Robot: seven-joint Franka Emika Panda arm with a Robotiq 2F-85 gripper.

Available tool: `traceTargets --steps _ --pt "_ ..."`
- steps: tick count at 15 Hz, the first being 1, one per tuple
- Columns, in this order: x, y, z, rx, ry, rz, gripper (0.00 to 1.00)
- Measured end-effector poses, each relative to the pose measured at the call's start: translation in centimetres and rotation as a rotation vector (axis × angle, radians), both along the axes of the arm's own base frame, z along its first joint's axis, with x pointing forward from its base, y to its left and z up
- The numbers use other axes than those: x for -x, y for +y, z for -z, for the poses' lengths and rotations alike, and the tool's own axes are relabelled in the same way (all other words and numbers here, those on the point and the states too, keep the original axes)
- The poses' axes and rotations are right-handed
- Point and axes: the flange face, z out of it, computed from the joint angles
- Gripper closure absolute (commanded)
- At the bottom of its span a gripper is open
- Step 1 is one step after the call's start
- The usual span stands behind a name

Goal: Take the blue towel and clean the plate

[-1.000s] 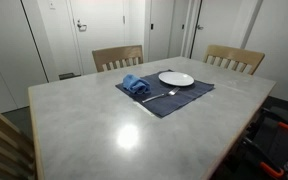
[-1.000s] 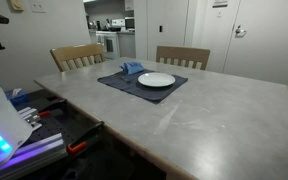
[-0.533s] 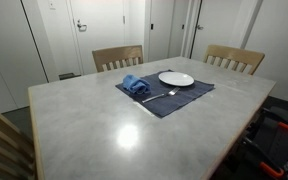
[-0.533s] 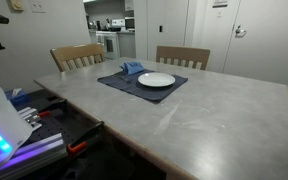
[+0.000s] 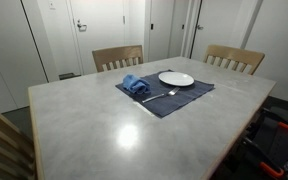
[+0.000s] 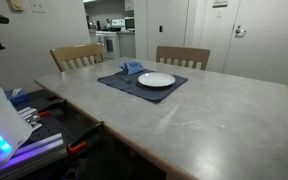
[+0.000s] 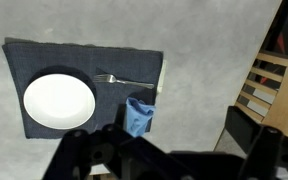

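Note:
The crumpled blue towel (image 5: pixel 135 85) lies on a dark placemat (image 5: pixel 181 100) beside a white plate (image 5: pixel 176 78) in both exterior views; the towel (image 6: pixel 132 69) and plate (image 6: pixel 156 80) sit at the table's far side. In the wrist view the towel (image 7: pixel 139 115) is at the mat's edge and the plate (image 7: pixel 58 101) is left of it. My gripper (image 7: pixel 169 152) shows only in the wrist view, as dark fingers spread apart at the bottom. It is high above the table, open and empty.
A fork (image 5: pixel 156 96) lies on the mat next to the plate. The grey table (image 5: pixel 104 130) has two wooden chairs (image 5: pixel 117 57) (image 5: pixel 234 58) at its far side. A chair (image 7: pixel 269 85) shows at the wrist view's right edge. Equipment stands beside the table (image 6: pixel 4 120).

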Motion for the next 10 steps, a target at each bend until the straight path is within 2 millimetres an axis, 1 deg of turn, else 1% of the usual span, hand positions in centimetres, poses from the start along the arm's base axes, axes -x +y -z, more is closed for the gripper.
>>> traceTargets --steps 6,10 --pt "-2.9 0.1 1.2 0.014 -0.034 -0.041 0.00" --pt "-5.1 1.0 2.1 0.019 -0.052 -0.072 0.00"
